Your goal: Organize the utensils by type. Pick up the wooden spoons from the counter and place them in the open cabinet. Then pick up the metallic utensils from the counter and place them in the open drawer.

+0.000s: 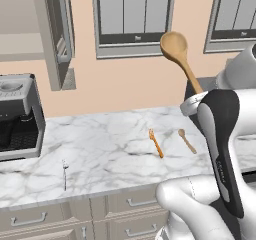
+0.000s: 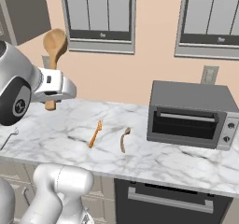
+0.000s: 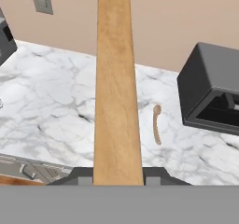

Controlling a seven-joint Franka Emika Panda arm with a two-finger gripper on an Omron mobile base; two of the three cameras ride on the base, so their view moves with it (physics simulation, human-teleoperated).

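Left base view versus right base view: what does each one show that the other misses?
Left only: the coffee machine and the open cabinet. Right only: the toaster oven. Both: the marble counter, the orange fork, the silver utensil, the small wooden spoon, and the big wooden spoon raised in the gripper.

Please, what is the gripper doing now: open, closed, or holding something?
Gripper: closed on the large wooden spoon, lifted above the counter.
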